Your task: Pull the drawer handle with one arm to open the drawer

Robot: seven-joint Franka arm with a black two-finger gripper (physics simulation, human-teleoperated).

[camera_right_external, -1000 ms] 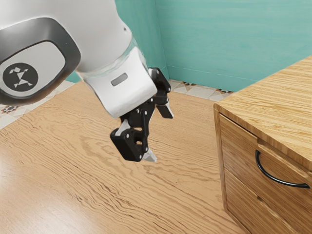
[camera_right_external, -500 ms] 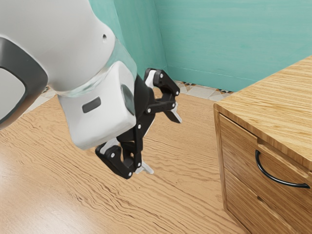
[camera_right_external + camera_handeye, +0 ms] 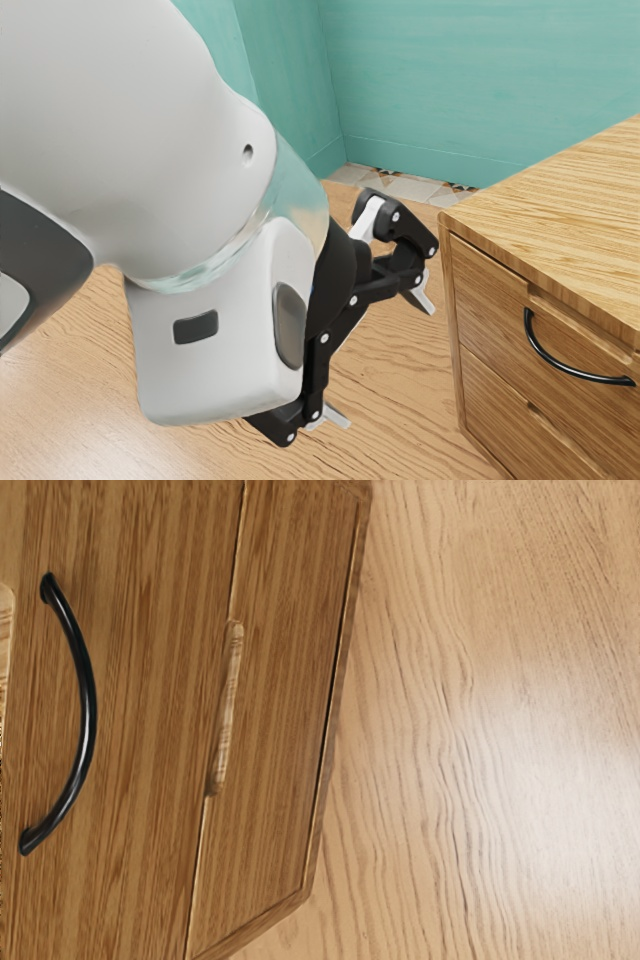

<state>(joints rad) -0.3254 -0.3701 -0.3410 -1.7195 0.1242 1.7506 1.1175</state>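
Note:
A wooden cabinet stands at the exterior view's right. Its top drawer looks shut and carries a curved black handle. My black gripper hangs open to the left of the cabinet's front, one fingertip close to the drawer's corner and the other lower down. Nothing is between the fingers. They are apart from the handle. In the wrist view the black handle arcs across the drawer front, facing my hand.
Below the top drawer is a second drawer, which in the wrist view has a small wooden grip. Wood-grain floor spreads around the cabinet. Teal walls stand behind.
My arm has swung toward the exterior view's right and nearer the cabinet, and the hand has turned to face the drawer front. The fingers stay open. The drawer has not moved.

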